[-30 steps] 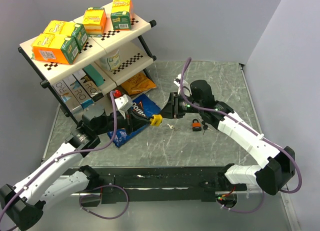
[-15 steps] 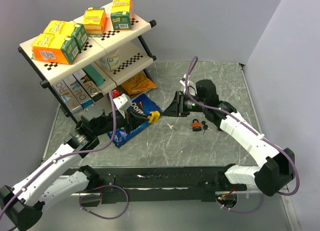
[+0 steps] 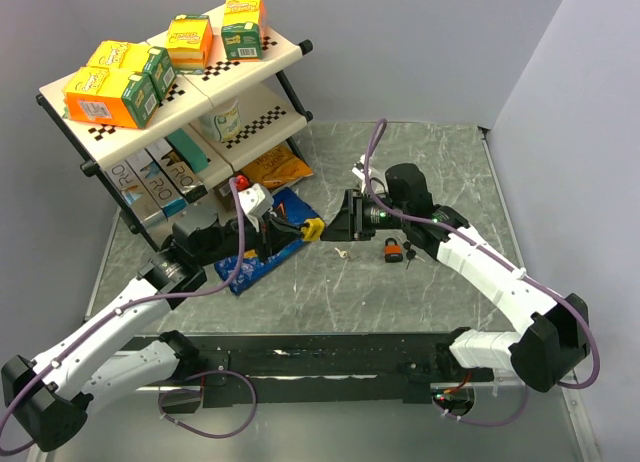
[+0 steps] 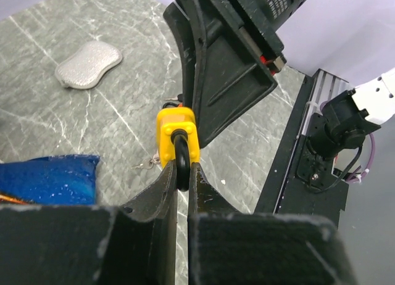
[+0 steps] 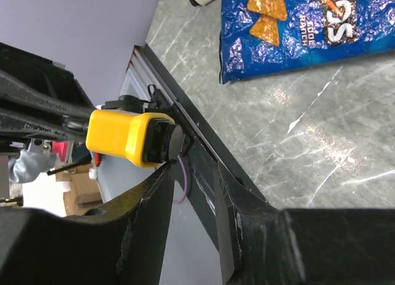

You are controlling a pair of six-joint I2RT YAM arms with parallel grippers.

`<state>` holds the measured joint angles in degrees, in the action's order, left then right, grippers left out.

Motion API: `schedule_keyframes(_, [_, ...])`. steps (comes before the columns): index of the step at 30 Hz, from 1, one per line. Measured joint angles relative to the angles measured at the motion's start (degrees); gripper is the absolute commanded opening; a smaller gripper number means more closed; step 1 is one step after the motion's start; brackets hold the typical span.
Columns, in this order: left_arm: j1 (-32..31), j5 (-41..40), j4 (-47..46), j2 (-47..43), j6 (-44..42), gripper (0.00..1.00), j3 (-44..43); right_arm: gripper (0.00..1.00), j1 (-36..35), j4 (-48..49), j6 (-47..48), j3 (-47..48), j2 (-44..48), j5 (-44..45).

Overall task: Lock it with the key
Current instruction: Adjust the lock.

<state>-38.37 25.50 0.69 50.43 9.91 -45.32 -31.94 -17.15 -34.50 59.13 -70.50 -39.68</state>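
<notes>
My left gripper [image 3: 300, 232] [image 4: 182, 169] is shut on the black shackle of a yellow padlock [image 3: 312, 229] [image 4: 177, 132] and holds it above the table. My right gripper [image 3: 337, 225] [image 5: 192, 171] faces the padlock's [image 5: 117, 140] lower end with its jaws apart and nothing between them. One fingertip [image 5: 162, 174] sits just under a black piece that sticks out of that end. I cannot tell whether that piece is a key head. A small dark key bunch [image 3: 409, 256] lies on the table beside an orange and black padlock [image 3: 393, 249].
A small silver key [image 3: 341, 252] [image 4: 146, 165] lies on the table under the grippers. A blue chip bag [image 3: 262, 254] [image 5: 296, 26] lies left of centre and an orange bag [image 3: 275, 168] behind it. The tilted shelf [image 3: 200, 112] with boxes fills the back left. A silver pouch [image 4: 88, 64] lies at the back.
The left gripper has moved the yellow padlock a little. The right gripper drew back slightly, then came close to the padlock's end again, its jaws a little wider.
</notes>
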Motion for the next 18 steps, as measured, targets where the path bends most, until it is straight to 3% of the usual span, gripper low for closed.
schedule_keyframes(10, [0.31, -0.44, -1.31, -0.39, 1.64, 0.01, 0.00, 0.34, -0.50, 0.22, 1.46, -0.04, 0.46, -1.46])
schedule_keyframes(18, [1.99, 4.68, -2.21, -2.99, 3.06, 0.01, -0.02, 0.38, 3.10, 1.27, 1.22, -1.81, 0.76, -2.38])
